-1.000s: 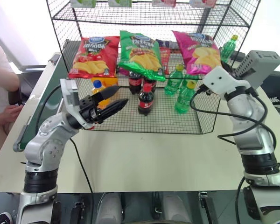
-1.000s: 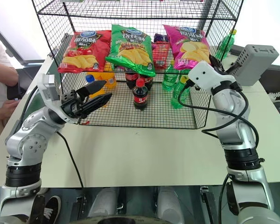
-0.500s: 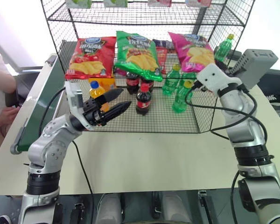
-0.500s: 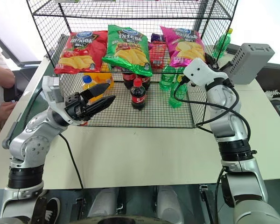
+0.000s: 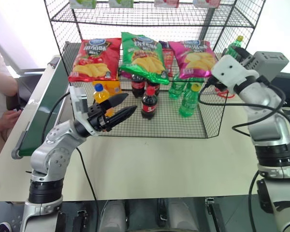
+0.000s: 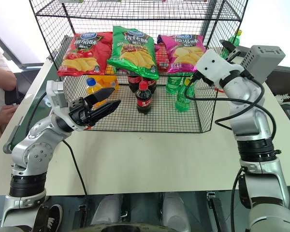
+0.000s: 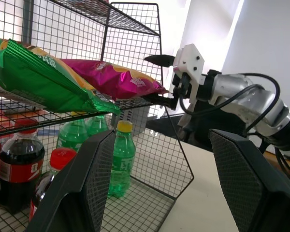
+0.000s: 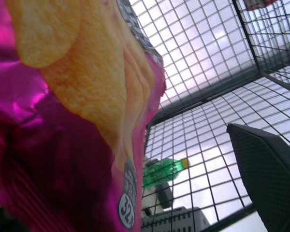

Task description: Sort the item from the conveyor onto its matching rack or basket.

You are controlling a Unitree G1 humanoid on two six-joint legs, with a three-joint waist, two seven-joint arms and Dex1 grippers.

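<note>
Step in hand: the release. The pink chip bag [image 6: 183, 49] lies on the middle tier of the black wire rack [image 5: 135, 14], at its right end, and the right gripper [image 7: 160, 79] sits just off the bag's right edge.
Right claw: spread wide and holding nothing; in the left wrist view one black finger stands above the bag's end and the other below the shelf edge, neither pressing it.
Left claw: the left gripper [image 5: 117, 107] hovers in front of the rack's lower tier, fingers partly apart, with nothing between them.
Where the bag is: flat on the wire shelf, face up, beside the green chip bag [image 5: 145, 55], which sits beside the red chip bag [image 5: 93, 59].
Next move, as a judgement: the right arm likely needs to draw back out through the rack's open front without catching the bag's edge or the wire; the bag's right end looks close to the shelf's edge, so a brush could pull it off.
Rack, middle tier: three chip bags in a row, red, green, pink, with a smaller red packet [image 6: 160, 50] partly hidden between green and pink.
Rack, lower tier: dark cola bottles [image 5: 150, 102], green bottles [image 5: 188, 100] and an orange drink bottle [image 5: 102, 95], all upright.
Rack, top tier: a few small packets, too cropped to name.
Conveyor: the green belt [image 5: 43, 104] runs along the robot's left side with nothing on the visible part.
Bystander: a person's arm [image 5: 5, 84] rests beyond the belt.
</note>
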